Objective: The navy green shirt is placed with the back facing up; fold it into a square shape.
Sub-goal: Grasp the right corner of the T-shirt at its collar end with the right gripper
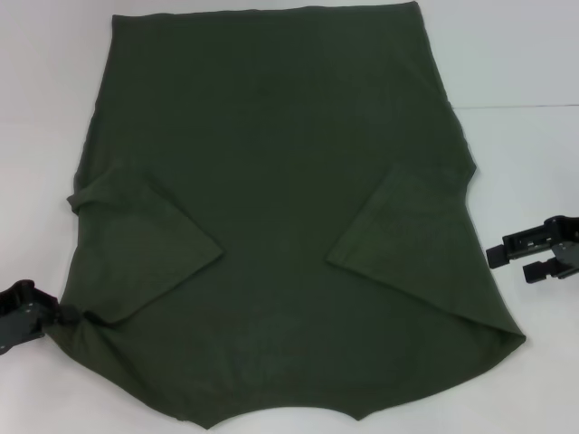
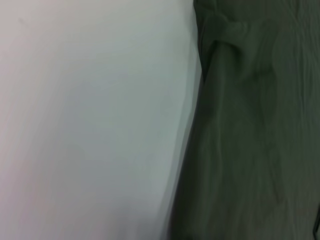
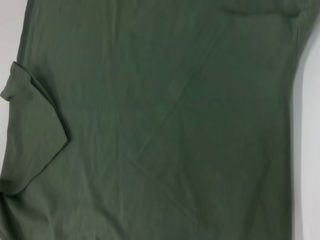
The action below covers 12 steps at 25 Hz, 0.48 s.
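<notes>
Shirt [image 1: 271, 226] flat on white table [image 1: 534, 54], plain side up, both sleeves folded inward. Soft, light, limp; sags unless held at edges. Left gripper [image 1: 65, 316] clamped on near-left shoulder bunch. Right gripper [image 1: 520, 258] apart, off right edge; take near-right corner.

White worktop [image 1: 534, 54], plain and matte, shows in every view. Thin dark line, possibly a seam, crosses it toward its right edge. Lighting even and soft. No walls or floor visible.

Black left gripper [image 1: 27, 316], black blocky right gripper [image 1: 539, 251], boxy housings
</notes>
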### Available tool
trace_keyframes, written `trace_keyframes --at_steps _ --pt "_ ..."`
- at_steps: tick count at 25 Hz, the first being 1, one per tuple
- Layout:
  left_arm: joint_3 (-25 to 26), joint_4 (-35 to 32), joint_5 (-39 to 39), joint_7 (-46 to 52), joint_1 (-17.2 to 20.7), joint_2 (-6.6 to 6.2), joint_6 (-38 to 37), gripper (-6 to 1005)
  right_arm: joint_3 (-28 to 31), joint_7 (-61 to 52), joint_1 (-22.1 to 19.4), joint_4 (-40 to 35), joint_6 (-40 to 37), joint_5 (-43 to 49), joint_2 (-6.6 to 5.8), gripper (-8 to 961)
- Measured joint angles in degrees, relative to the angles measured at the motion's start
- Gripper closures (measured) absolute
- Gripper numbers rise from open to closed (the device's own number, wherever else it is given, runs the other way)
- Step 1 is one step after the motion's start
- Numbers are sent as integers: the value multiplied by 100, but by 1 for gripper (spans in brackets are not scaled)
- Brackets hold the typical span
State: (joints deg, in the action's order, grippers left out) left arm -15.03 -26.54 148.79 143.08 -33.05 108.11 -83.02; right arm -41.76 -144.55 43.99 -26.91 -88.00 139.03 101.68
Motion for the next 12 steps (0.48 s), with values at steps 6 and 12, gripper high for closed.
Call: trace_keyframes --at_steps 6,12 --pt "0 7 3 0 0 11 34 964 -23 84 -36 92 9 2 14 70" --pt "0 9 0 0 0 11 74 963 -22 177 -81 250 77 2 26 70"
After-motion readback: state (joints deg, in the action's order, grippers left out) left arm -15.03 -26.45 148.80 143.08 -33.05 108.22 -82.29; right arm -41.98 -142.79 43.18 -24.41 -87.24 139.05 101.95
